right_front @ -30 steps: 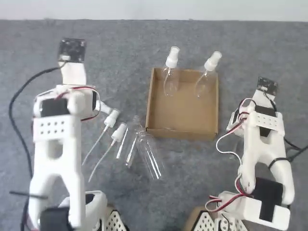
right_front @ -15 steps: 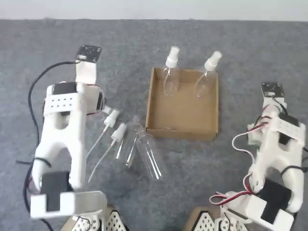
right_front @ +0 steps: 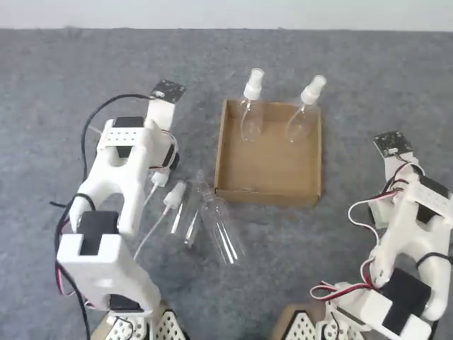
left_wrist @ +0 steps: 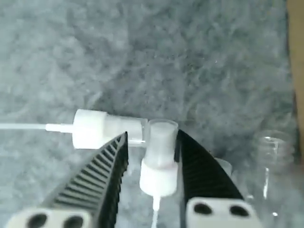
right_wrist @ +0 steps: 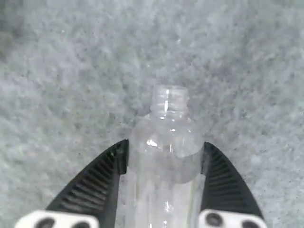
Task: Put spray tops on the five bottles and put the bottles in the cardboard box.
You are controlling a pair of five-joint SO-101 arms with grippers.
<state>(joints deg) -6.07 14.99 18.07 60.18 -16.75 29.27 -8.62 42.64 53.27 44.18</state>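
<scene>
A grey carpeted table (right_front: 354,64) carries a cardboard box (right_front: 266,193) at centre, perhaps two clear bottles (right_front: 221,230) lower left of it, spray tops (right_front: 174,194) beside.

Nothing much else on my feed: grey fuzzy mat (right_front: 368,64) covered the whole table, and a pale wall strip (right_front: 212,13) ran along the frame's top edge.

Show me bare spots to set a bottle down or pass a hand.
Free: the near half of the box, in front of the two capped bottles; carpet between box and right arm; the far strip behind the box. Crowded: left of the box, where left gripper, spray tops and loose bottles bunch.
</scene>
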